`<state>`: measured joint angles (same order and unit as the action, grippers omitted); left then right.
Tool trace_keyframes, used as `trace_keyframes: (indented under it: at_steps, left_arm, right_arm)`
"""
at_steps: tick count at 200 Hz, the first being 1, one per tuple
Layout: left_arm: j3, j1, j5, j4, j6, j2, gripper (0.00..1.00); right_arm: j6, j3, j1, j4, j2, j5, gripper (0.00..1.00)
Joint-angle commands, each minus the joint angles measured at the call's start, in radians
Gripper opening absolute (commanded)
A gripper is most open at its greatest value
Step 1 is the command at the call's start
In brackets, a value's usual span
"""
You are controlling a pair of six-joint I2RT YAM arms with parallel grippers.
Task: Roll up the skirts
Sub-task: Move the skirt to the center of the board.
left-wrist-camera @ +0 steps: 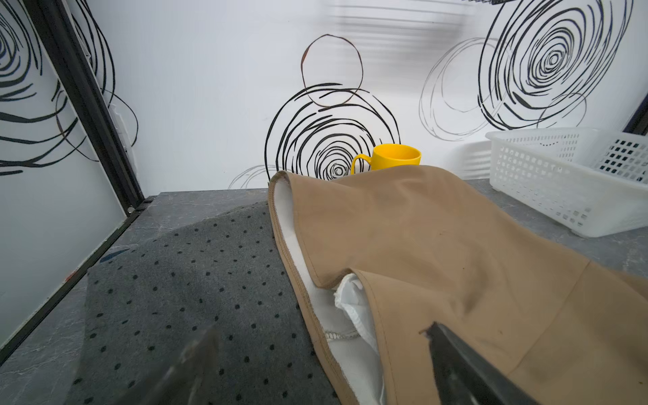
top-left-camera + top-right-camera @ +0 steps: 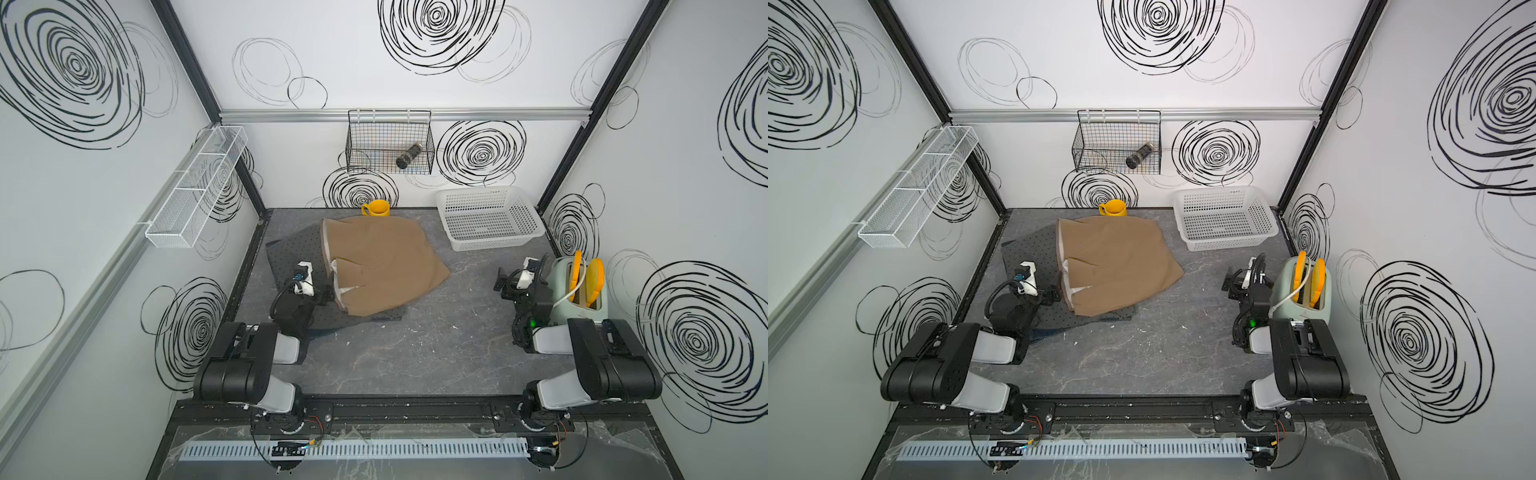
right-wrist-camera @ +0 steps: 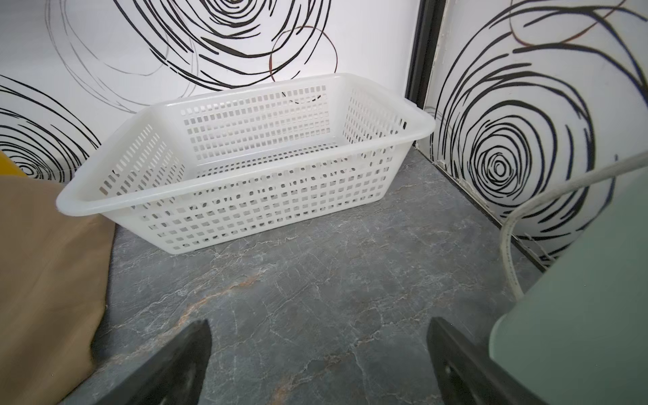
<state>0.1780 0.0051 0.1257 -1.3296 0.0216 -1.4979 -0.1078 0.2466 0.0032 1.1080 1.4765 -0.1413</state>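
Left gripper (image 1: 319, 335), opened wide at the near edge of the tan skirt (image 2: 386, 266) spread over the dotted grey skirt (image 2: 291, 249), could have both cloths pinched together if lowered too deep, while the right gripper (image 3: 319, 326) is seen open and empty, well apart.

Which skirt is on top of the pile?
The plain tan skirt: it lies spread over the grey dotted skirt, while the blue denim skirt only peeks out from beneath both at the near edge.

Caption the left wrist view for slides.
Open left end effector at hem of tan skirt lying on dotted grey skirt; yellow mug behind.
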Motion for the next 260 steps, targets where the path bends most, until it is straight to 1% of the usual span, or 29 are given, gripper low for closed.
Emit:
trace_keyframes:
  at_steps: [1,58,78,101,182,189,194,197,210,218,225,233,237,247,260]
  left_arm:
    - [0.005,-0.028,-0.052,-0.045,-0.029,0.009,0.97]
    - [0.006,-0.030,-0.055,-0.040,-0.028,0.009,0.97]
    - [0.012,-0.007,-0.020,-0.038,-0.013,0.005,0.96]
    - [0.024,-0.031,-0.069,0.015,-0.026,0.021,0.97]
    - [0.025,-0.035,-0.077,0.024,-0.028,0.025,0.96]
    - [0.027,-0.044,-0.118,0.037,-0.024,0.034,0.97]
    - [0.037,-0.059,-0.199,0.064,-0.017,0.045,0.96]
    - [0.041,-0.067,-0.226,0.080,-0.014,0.053,0.96]
    - [0.053,-0.081,-0.284,0.155,-0.012,0.129,0.96]
    - [0.062,-0.096,-0.346,0.214,-0.009,0.179,0.96]
    - [0.070,-0.114,-0.386,0.262,-0.015,0.222,0.97]
    - [0.082,-0.135,-0.418,0.292,-0.027,0.260,0.97]
    - [0.088,-0.148,-0.434,0.306,-0.022,0.276,0.97]
    - [0.109,-0.170,-0.468,0.345,0.044,0.327,0.97]
    - [0.147,-0.209,-0.513,0.413,0.152,0.389,0.97]
  right_arm:
    - [0.007,-0.002,0.003,0.009,-0.007,-0.004,0.98]
    - [0.008,-0.002,0.001,0.009,-0.007,-0.004,0.98]
    - [0.007,-0.002,0.001,0.009,-0.006,-0.004,0.98]
    - [0.008,-0.002,0.002,0.009,-0.006,-0.004,0.98]
    - [0.008,-0.003,0.004,0.009,-0.007,-0.004,0.98]
    - [0.008,-0.002,0.003,0.011,-0.008,-0.004,0.98]
    - [0.012,-0.003,0.006,0.013,-0.009,-0.008,0.98]
    - [0.020,0.000,0.011,0.010,-0.010,-0.010,0.98]
    - [0.031,0.017,0.023,-0.042,-0.040,-0.014,0.98]
    - [0.082,0.031,0.035,-0.049,-0.064,-0.027,0.98]
    - [0.107,0.066,0.064,-0.141,-0.104,-0.063,0.98]
    - [0.103,0.123,0.104,-0.286,-0.163,-0.108,0.98]
    - [0.099,0.143,0.124,-0.327,-0.186,-0.133,0.98]
    - [0.080,0.180,0.175,-0.397,-0.237,-0.201,0.98]
    - [0.039,0.203,0.232,-0.426,-0.299,-0.244,0.98]
